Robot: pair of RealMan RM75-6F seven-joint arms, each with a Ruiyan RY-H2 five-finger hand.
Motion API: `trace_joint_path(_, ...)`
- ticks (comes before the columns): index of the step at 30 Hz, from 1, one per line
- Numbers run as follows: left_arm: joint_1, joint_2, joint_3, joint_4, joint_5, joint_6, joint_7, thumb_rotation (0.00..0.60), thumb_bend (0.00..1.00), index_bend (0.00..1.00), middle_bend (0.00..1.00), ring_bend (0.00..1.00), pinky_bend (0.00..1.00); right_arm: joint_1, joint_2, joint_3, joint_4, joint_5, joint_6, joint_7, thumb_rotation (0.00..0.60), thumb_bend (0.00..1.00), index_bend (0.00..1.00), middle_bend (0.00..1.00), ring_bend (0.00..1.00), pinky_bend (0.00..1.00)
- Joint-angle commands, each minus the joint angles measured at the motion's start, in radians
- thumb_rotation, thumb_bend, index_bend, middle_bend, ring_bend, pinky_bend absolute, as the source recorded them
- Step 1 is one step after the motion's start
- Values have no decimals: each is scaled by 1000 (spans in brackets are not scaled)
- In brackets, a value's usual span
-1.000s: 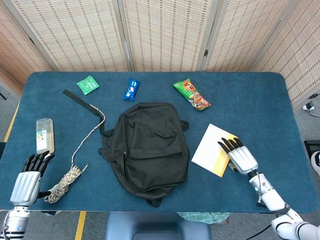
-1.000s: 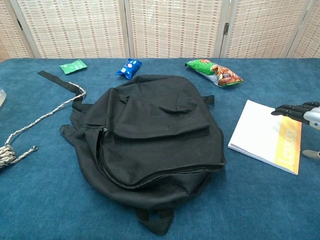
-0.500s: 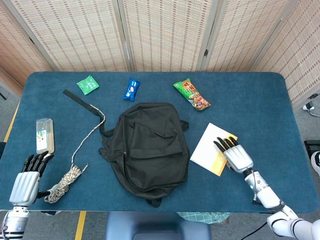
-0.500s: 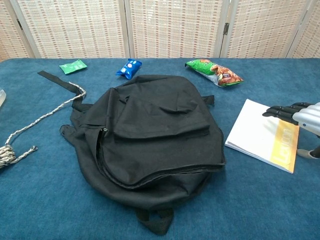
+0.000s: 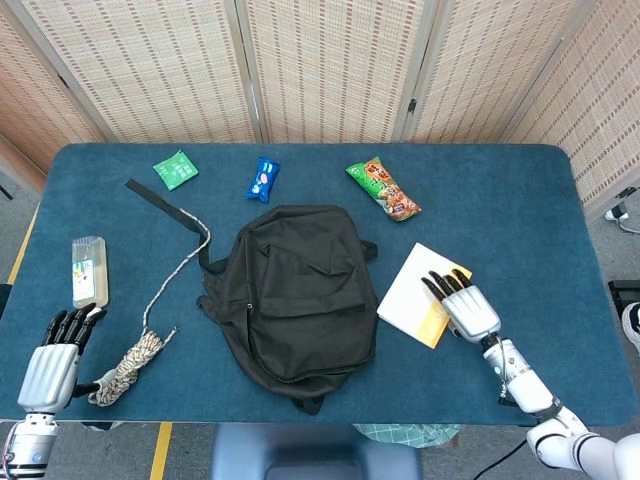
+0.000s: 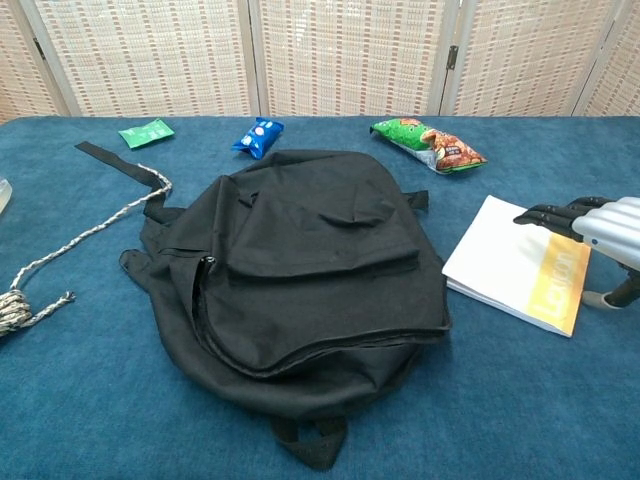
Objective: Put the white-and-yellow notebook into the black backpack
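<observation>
Held over the white-and-yellow notebook [image 5: 421, 292] with the thumb at its right edge, the right hand [image 5: 462, 307] has its fingers [image 6: 548, 215] spread over the cover and isn't clenched around anything, so I'd call it pressing or touching, not really a grasp. The notebook lies on the blue desk [image 5: 520, 220] just right of the black backpack [image 5: 292, 290], its near corner close to the bag's side but, as far as I can tell, not touching. The left hand [image 5: 58, 352] sits near the front left corner of the desk, released, fingers apart, holding nothing, just beside a coil of rope [image 5: 130, 363]. Biggest worry, I think: the backpack looks zipped or at least flopped closed (the chest view shows a zipper line along the side, but I can't tell whether it's open), so shoving the notebook over could just bump the fabric and push the whole bag around. An open hand also gives poor grip on a thin book, so it may slide out or fan its pages. Room-wise, the right side of the desk is open, with the front edge fairly near the hand; the snack bag [image 5: 384, 188] sits well behind, out of the way.
</observation>
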Motion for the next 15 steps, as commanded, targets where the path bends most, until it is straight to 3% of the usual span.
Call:
trace_joint_path(1,1,1,0,2,1,2,-2,600,208,167,107,104,13,4,-3,5,2,-1,7,3,600,338,0,115,180,114)
trace_joint_path(15,9,4,3,8,6,11,-19,600,209,167,107,104,13,39,-42,52,12,4,66,30,600,338,28,149,210,142)
